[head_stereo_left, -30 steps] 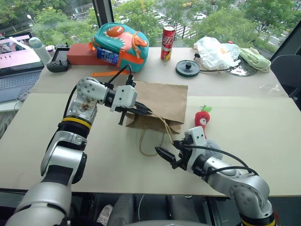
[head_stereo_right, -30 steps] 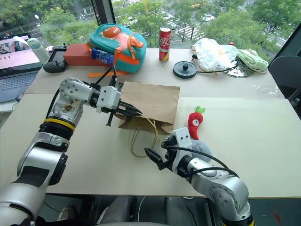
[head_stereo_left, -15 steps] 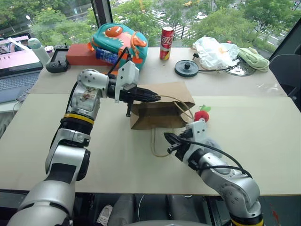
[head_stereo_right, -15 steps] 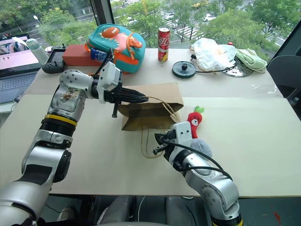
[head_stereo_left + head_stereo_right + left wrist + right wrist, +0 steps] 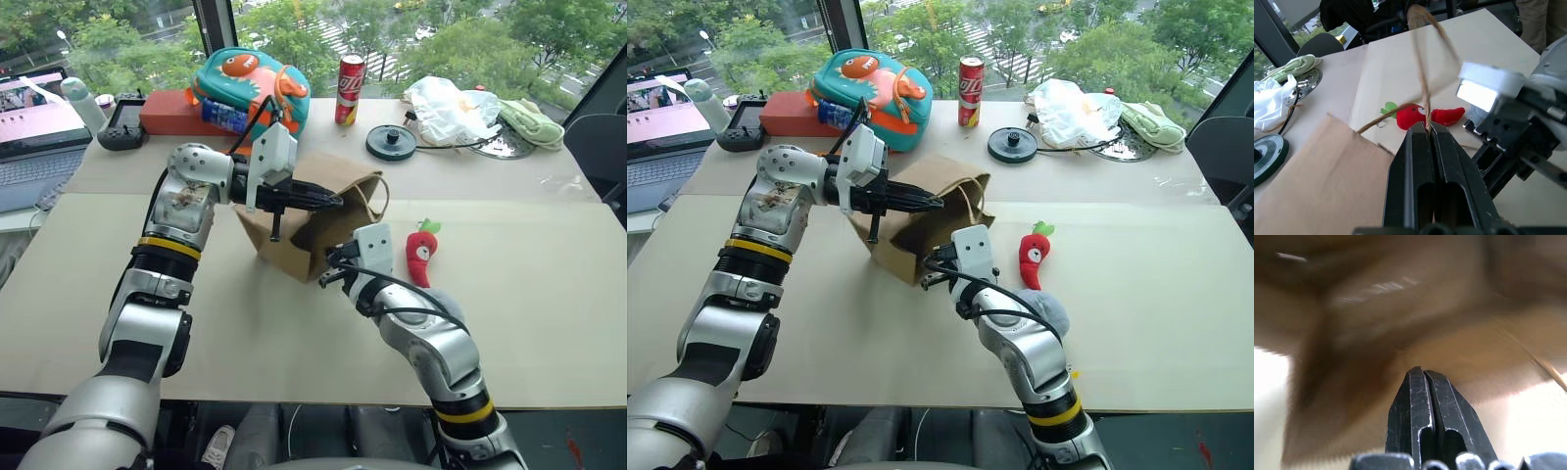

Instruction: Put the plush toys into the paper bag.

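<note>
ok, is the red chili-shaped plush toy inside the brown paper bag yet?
No, the red chili-shaped plush toy lies on the table beside the brown paper bag.

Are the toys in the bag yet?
Not yet. The left end effector is shut on a cord handle, lifting the paper bag open. The right end effector is shut at its mouth. The red toy and grey toy lie on the table.

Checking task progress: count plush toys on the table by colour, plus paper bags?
Red plush toy: 1
Grey plush toy: 1
Paper bag: 1
Total: 3
</note>
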Robot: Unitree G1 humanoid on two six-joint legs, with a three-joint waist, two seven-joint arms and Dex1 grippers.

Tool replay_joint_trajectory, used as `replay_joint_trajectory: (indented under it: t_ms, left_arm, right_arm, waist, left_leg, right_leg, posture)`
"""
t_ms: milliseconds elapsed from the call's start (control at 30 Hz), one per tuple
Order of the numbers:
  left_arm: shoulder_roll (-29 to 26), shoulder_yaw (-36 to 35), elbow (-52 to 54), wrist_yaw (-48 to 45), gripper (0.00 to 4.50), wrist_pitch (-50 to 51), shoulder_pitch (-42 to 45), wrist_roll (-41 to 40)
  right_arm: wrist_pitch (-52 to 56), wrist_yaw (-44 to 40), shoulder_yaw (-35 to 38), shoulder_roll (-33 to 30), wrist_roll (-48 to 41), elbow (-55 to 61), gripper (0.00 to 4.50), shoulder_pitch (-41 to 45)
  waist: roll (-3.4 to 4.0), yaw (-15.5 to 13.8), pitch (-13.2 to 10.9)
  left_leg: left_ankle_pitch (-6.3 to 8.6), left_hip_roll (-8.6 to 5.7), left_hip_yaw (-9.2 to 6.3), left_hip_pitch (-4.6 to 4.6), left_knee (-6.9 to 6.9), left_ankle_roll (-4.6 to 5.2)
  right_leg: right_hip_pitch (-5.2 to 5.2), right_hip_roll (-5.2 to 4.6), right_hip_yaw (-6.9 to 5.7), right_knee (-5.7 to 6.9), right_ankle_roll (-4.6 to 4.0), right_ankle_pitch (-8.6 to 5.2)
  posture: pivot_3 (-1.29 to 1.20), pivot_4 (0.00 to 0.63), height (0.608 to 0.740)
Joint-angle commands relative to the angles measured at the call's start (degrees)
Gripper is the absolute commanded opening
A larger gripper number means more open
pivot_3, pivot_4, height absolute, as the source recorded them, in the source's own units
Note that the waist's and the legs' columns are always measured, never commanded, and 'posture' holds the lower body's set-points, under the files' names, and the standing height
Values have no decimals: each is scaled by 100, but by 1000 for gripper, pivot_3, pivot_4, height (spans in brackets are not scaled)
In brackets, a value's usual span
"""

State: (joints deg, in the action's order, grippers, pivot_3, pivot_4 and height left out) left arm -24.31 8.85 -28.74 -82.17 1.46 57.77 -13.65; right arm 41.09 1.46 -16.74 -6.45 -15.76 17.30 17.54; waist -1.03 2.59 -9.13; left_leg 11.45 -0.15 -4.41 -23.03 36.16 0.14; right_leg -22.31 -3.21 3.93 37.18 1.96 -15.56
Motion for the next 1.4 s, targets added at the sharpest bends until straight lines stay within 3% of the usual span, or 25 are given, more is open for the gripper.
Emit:
replay_joint_trajectory:
  t_ms: [33,433,633,767,1100,1400]
  left_arm:
    - [3,-77,196,30,0,-55,30,-65]
    - [19,-20,-9,-110,0,-354,125,13]
    - [-95,393,345,-994,0,-110,5,-315]
    - [-211,694,447,-1033,0,-174,-84,-545]
    - [158,574,402,-1033,0,174,323,-876]
    - [-78,865,1,-1033,0,-133,625,-1051]
  right_arm:
    - [-253,-202,-89,135,196,-230,18,110]
    - [509,-1018,-169,85,-30,181,18,-196]
    - [592,-1029,143,208,25,315,18,102]
    - [568,-980,282,204,125,296,18,191]
    - [552,-1066,172,259,260,192,18,238]
    - [995,-1076,219,130,297,164,18,-38]
  waist:
    - [0,6,0]
    - [0,6,0]
    - [0,6,0]
    - [1,10,0]
    - [1,12,0]
    - [1,10,0]
  left_leg:
    - [0,1,0,0,-1,0]
    - [0,1,0,4,-7,0]
    - [-1,0,1,4,-7,-1]
    - [-1,3,-1,6,-11,-1]
    - [-1,0,-1,2,-8,-1]
    - [-1,2,0,6,-11,-1]
  right_leg:
    - [0,0,0,1,0,0]
    - [0,0,0,1,-1,0]
    - [0,0,0,1,-1,0]
    - [-1,0,0,1,-1,0]
    - [-2,0,0,0,0,0]
    - [-1,1,0,1,0,0]
  posture:
    - [0,150,740]
    - [0,150,740]
    - [0,150,740]
    - [0,150,740]
    - [0,150,740]
    - [0,150,740]
